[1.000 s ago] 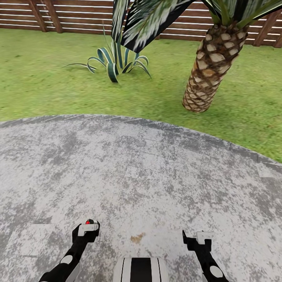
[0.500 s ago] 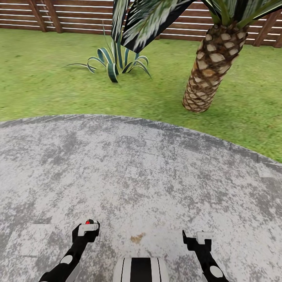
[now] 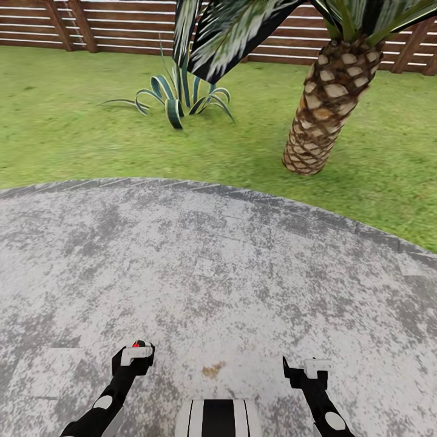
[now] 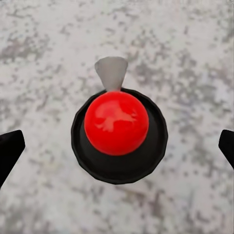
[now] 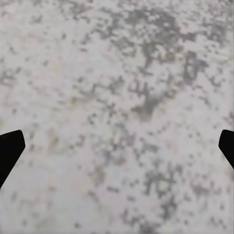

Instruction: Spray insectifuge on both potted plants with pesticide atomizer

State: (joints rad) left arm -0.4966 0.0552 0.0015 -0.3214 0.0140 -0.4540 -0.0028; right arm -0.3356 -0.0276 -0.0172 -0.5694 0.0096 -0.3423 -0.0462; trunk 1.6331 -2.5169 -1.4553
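We see the pesticide atomizer (image 4: 118,135), red-tipped, dark-bodied, between the left gripper's open fingers; the right gripper (image 3: 308,368) is spread.

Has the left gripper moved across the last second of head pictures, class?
No. The left gripper sits at the same spot against the tan stain on the patio; only the fence edges down slightly, a small camera shift.

Flat, even daylight fills every view, with no clear light source and almost no cast shadows on the patio (image 3: 218,267) or lawn (image 3: 73,127). A soft highlight glints on the atomizer's red tip (image 4: 116,123). Both wrist views are coarse and blocky. The palm fronds (image 3: 224,30) near the head view's top edge look smeared and stretched.
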